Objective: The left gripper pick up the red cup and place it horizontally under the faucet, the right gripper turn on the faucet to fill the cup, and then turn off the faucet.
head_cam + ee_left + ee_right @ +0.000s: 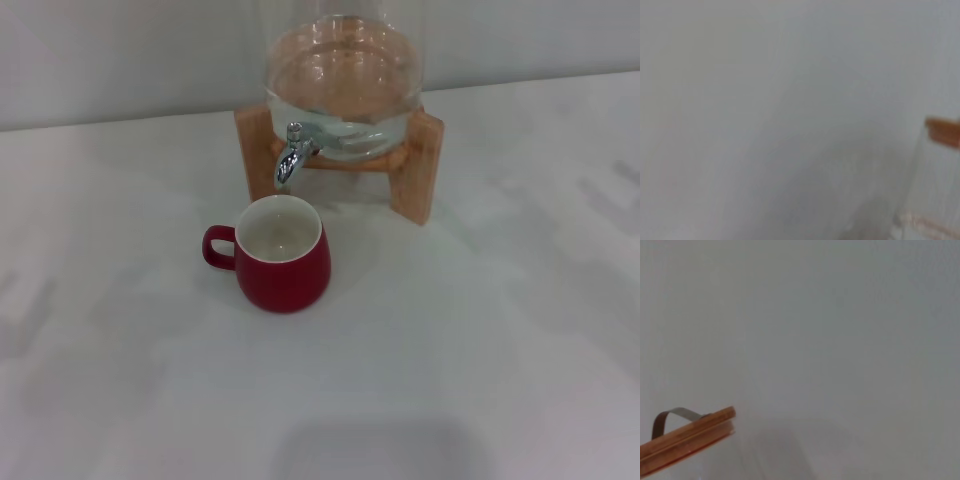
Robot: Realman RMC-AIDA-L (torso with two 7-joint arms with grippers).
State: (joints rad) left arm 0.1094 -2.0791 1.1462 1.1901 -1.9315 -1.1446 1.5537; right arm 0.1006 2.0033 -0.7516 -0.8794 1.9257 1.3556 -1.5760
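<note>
The red cup (280, 256) stands upright on the white table in the head view, its loop handle pointing left and its white inside showing. It sits just in front of and below the faucet (291, 152), a chrome spigot on the clear glass water jar (345, 80), which rests on a wooden stand (415, 170). Neither gripper shows in any view. The left wrist view holds mostly pale wall with a bit of the jar's wooden lid (944, 131) at its edge. The right wrist view shows the wooden lid (687, 439) with its metal handle.
The white table (480, 350) stretches around the cup and stand. A pale wall (120, 50) rises behind the jar. A faint shadow lies on the table at the front centre.
</note>
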